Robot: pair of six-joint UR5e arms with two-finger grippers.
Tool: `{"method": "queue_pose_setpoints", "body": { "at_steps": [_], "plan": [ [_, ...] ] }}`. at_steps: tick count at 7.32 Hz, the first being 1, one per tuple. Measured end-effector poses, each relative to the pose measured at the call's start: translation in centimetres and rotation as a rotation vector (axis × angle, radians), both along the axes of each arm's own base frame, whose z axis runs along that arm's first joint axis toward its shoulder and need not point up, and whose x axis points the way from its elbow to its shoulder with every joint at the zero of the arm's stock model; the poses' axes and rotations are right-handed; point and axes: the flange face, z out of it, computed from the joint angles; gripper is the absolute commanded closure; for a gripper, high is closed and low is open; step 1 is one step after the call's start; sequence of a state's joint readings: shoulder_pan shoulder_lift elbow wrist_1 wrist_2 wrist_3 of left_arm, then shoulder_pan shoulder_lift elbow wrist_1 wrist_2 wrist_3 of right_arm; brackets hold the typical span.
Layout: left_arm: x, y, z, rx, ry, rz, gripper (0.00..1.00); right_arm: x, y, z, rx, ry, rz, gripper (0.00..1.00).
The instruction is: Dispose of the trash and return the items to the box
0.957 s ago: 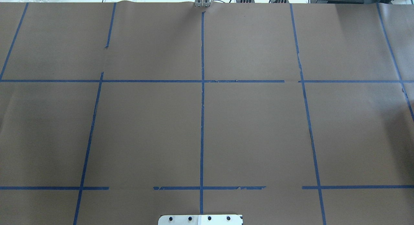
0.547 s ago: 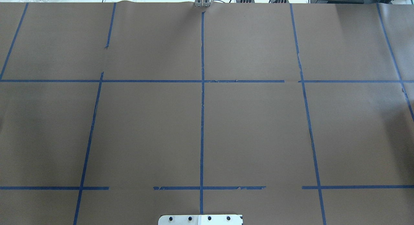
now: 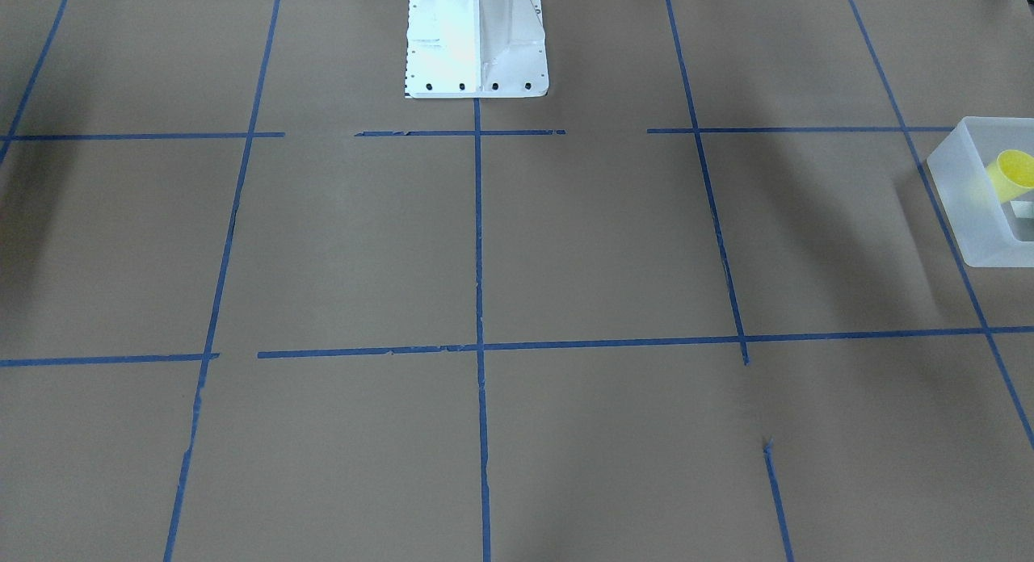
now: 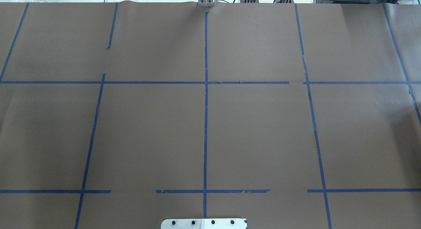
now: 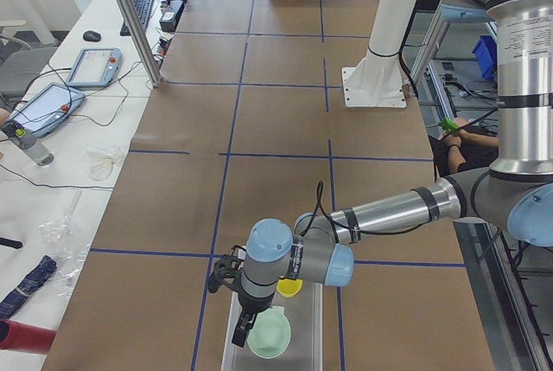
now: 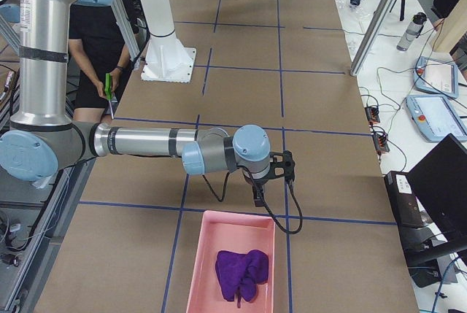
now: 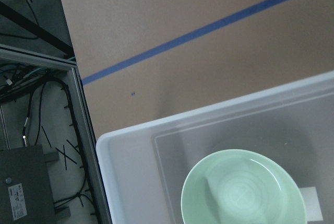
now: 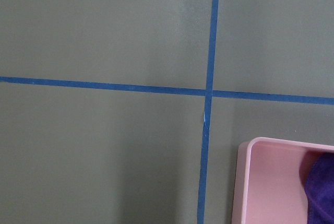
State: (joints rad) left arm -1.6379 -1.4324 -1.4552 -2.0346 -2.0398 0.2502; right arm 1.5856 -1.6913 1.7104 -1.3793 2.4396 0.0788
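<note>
The box point(image 3: 969, 207), a translucent whitish tub, stands at the table's end on my left; it also shows in the exterior left view point(image 5: 307, 319) and the left wrist view point(image 7: 109, 172). The yellow cup point(image 3: 1014, 174) lies tilted inside it, also seen from the left point(image 5: 289, 287). The mint-green bowl point(image 5: 270, 334) sits upright in the box and fills the lower part of the left wrist view point(image 7: 242, 187). My left gripper point(image 5: 243, 328) hangs over the box beside the bowl; I cannot tell if it is open. My right gripper point(image 6: 257, 196) hangs just short of the pink tray; I cannot tell its state.
A pink tray point(image 6: 233, 233) holding the purple cloth point(image 6: 243, 273) stands at the table's right end, its corner in the right wrist view point(image 8: 245, 182). The white robot column point(image 3: 475, 45) stands mid-table at the robot's side. A side bench carries tablets point(image 5: 91, 64) and cables.
</note>
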Motion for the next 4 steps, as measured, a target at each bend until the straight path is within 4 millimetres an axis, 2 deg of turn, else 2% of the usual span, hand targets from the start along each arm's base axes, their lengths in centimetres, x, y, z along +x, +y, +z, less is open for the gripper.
{"method": "queue_pose_setpoints", "body": {
  "at_steps": [2, 4],
  "plan": [
    [0.5, -1.3, -5.3, -0.009, 0.095, -0.077, 0.00, -0.2, -0.1, 0.0, 0.002, 0.001, -0.005, 0.00],
    [1.6, -1.6, -9.9, -0.082, 0.242, -0.137, 0.00, -0.3, -0.1, -0.1, 0.002, 0.001, -0.008, 0.00]
  ]
}}
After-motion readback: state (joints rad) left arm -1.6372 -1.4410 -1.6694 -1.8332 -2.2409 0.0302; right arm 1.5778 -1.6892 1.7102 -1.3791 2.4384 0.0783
